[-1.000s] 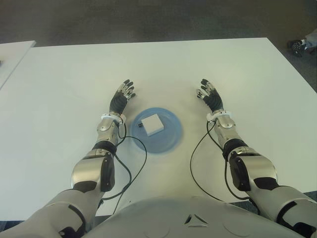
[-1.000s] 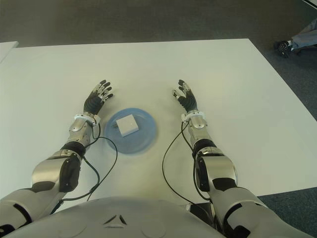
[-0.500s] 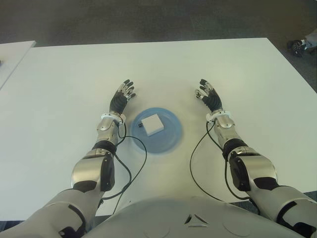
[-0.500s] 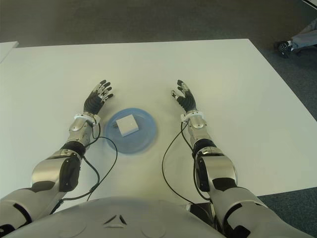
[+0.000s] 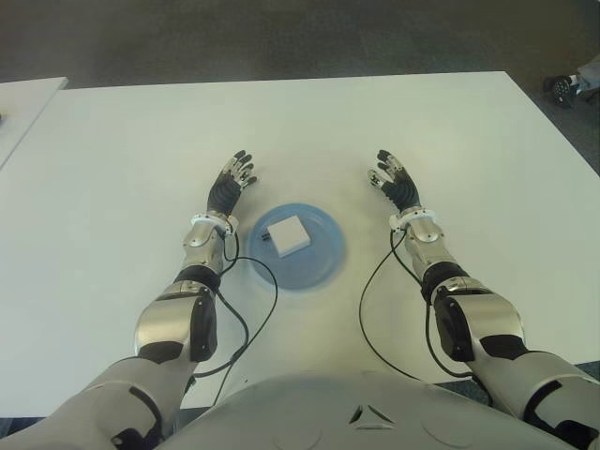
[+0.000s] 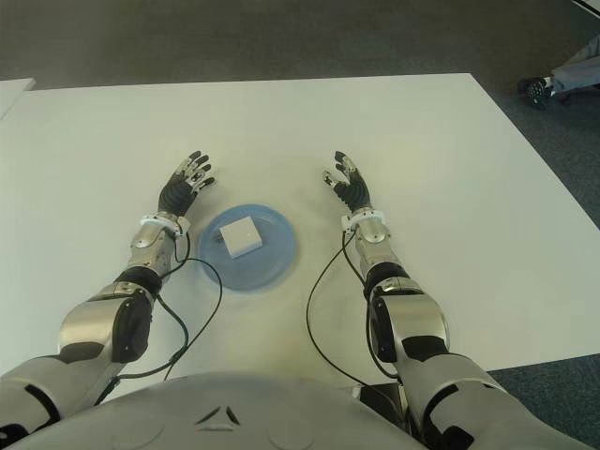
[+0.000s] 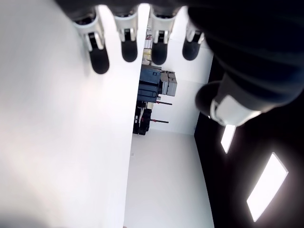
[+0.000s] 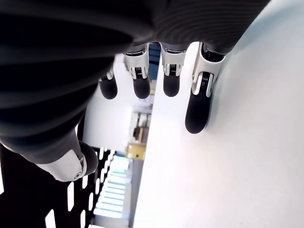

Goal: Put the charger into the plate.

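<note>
charger: the white square block [image 5: 286, 234] lies flat inside the plate [image 5: 323, 264], a little toward the robot's left of the plate's middle, resting on the plate floor and clear of the rim on every side.
plate: blue and round, on the counter [image 5: 112, 159] between the two forearms, close in front of the torso.
key relation: the charger lies back toward the robot and inward from both hands; it sits just beside the left wrist, so the left hand is the nearer one.
long axis: the charger looks nearly square, turned slightly off the counter's edges; I cannot name a long axis.
left hand: [image 5: 231, 186] shows just beyond the plate's left rim, palm facing inward, fingers [image 7: 129, 45] stretched out straight and holding nothing.
right hand: [image 5: 397, 184] shows on the plate's right side, farther from the rim than the left one, fingers [image 8: 197, 105] extended and empty.
cables: a dark cable [image 5: 258, 319] runs from the left forearm and curves past the plate's near-left rim; another hangs from the right forearm.
open room: bare counter all around the plate, with the far and side edges well away.
task state: judging by how things lie, the charger is already placed; what remains looks like drawing the arms back, minding the cable by the rim.
</note>
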### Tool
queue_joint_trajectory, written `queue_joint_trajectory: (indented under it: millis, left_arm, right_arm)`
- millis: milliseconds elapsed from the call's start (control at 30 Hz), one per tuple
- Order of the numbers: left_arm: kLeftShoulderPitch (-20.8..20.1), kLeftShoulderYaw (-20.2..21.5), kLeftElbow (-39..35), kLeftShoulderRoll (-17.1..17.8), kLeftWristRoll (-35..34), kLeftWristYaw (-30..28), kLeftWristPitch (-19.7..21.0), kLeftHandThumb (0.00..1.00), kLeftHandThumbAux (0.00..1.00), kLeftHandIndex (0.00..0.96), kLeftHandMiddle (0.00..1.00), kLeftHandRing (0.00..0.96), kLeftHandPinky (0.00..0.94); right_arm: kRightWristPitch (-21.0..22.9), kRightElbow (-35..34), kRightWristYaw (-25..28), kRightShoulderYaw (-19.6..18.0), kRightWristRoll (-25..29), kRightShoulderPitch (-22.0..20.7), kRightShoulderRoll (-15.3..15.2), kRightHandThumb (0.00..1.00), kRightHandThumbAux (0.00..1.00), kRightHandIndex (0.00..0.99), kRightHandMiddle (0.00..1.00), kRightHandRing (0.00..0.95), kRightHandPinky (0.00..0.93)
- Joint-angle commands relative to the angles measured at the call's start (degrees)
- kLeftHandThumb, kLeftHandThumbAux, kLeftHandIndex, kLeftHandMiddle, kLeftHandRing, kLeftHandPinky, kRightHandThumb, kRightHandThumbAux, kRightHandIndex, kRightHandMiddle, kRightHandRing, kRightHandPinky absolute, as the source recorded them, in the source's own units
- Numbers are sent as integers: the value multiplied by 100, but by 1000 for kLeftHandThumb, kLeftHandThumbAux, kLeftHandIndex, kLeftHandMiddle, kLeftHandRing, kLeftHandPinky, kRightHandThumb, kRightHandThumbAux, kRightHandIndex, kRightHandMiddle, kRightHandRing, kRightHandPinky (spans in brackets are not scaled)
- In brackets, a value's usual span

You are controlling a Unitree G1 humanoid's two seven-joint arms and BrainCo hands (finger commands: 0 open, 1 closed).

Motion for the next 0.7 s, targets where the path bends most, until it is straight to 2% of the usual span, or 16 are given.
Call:
queue_joint_trajectory:
  millis: [33,700]
  left_arm:
    - [189,-51,198,14,111,62,278,49,534,30,85,79,94]
    - [198,-56,193,16,146,91,256,46,543,34,90,84,97]
  right_arm:
    - [633,490,96,148,-224,572,161,88,639,0,48,53,81]
    - [622,485,93,143,-266,573,165,96,643,0,66,75,100]
